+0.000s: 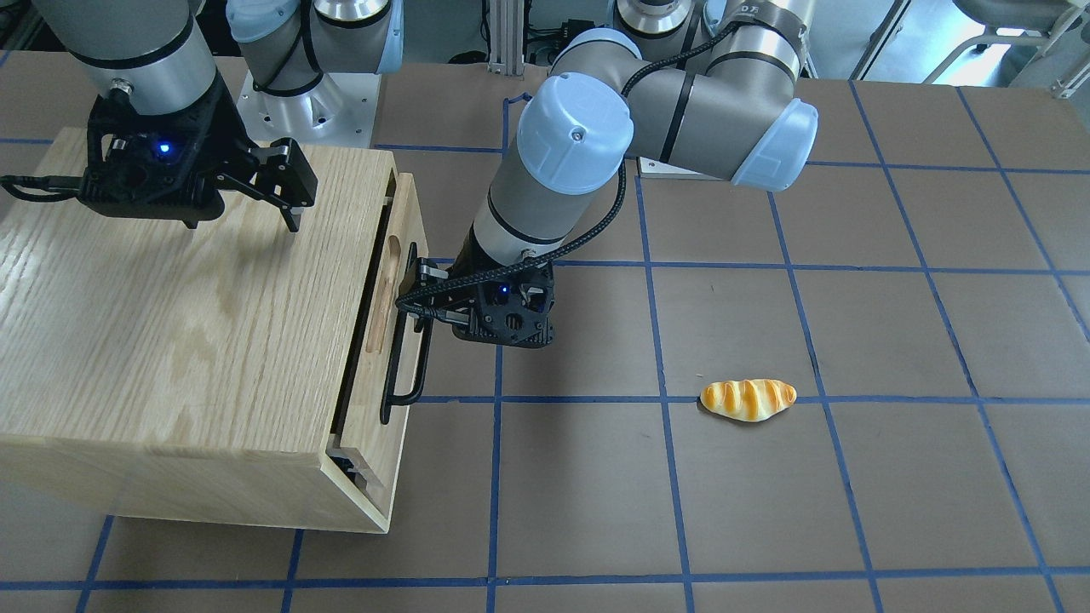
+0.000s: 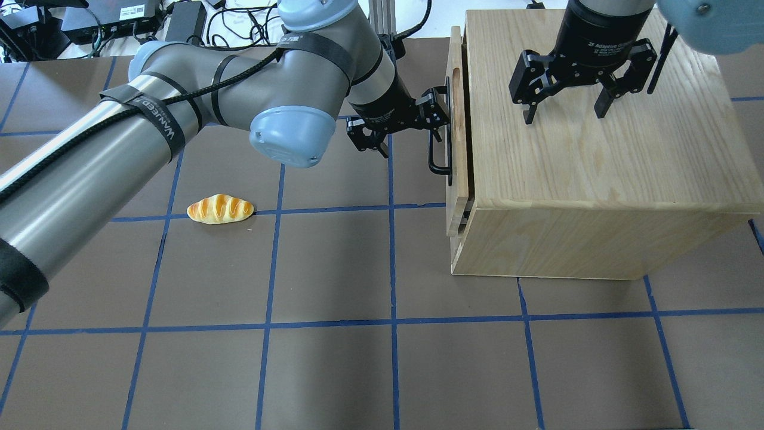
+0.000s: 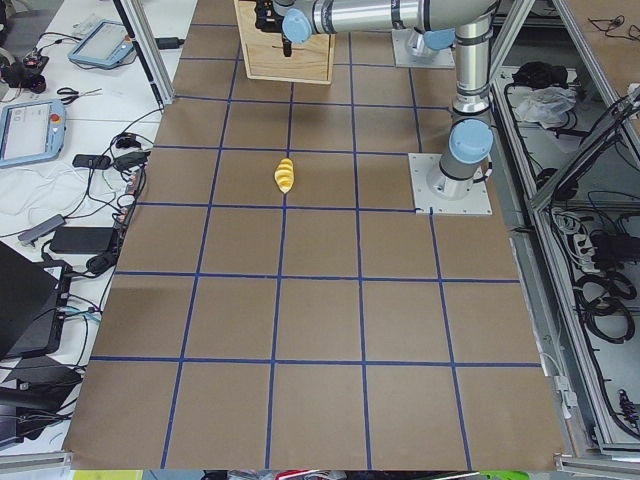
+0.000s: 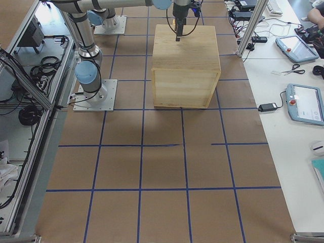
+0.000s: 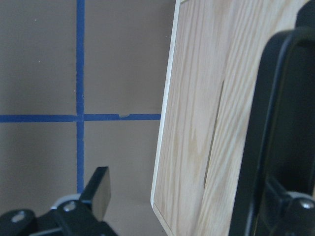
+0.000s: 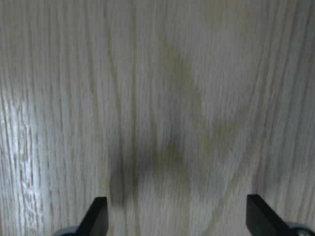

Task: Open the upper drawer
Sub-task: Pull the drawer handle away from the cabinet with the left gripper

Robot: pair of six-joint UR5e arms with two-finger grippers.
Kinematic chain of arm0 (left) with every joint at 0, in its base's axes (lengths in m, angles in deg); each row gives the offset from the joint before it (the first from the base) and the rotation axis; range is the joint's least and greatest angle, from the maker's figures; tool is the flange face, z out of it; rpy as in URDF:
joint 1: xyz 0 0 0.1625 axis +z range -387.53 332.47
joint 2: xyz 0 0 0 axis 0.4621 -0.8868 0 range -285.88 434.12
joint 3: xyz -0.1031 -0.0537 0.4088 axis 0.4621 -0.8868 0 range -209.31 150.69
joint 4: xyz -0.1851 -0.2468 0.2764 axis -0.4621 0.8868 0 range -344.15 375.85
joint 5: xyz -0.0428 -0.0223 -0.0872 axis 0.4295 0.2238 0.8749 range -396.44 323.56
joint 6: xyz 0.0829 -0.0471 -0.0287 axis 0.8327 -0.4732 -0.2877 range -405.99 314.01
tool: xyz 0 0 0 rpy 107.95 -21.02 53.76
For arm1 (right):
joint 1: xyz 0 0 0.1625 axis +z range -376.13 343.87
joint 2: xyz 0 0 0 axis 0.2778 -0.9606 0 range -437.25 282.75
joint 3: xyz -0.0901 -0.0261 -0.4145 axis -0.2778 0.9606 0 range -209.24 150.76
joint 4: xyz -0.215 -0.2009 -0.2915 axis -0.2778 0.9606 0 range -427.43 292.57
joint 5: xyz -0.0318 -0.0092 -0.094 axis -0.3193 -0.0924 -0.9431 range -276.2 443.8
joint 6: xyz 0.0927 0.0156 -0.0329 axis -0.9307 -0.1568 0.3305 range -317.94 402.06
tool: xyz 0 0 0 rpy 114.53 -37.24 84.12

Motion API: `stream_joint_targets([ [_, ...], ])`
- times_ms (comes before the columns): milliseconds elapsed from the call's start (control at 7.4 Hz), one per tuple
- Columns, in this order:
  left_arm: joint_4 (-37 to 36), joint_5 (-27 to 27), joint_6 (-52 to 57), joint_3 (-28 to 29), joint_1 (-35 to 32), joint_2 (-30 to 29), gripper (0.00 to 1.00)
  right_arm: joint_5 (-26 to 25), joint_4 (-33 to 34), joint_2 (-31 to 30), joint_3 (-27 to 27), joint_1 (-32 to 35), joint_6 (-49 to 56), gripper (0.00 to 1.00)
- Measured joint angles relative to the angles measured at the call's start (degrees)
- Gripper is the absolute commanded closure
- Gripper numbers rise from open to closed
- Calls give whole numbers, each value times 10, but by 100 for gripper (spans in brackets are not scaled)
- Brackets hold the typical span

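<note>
My left end effector (image 2: 404, 128) is spread wide at the upper drawer (image 2: 457, 179). One finger (image 5: 100, 189) hangs out over the counter (image 2: 334, 269); the other is right at the black handle (image 2: 439, 161), and I cannot tell if it touches. The drawer is on the 9 o'clock face of the cabinet (image 2: 597, 179), which stands at my 1 o'clock, and it sits slightly out with a dark gap behind its front. My right end effector (image 2: 565, 111) hovers wide open over the cabinet top, holding nothing. A roll (image 2: 220, 209) lies at my 11 o'clock, well apart from the cabinet.
</note>
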Motion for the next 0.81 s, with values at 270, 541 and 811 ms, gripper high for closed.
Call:
stream_joint_targets([
  [270,25,-28,39,-1,5,6,0,0,0,0,0,0,-1,0],
  [541,49,-39,69,0,25,17,0,0,0,0,0,0,-1,0],
  [811,76,-39,90,0,45,31,0,0,0,0,0,0,0,0],
])
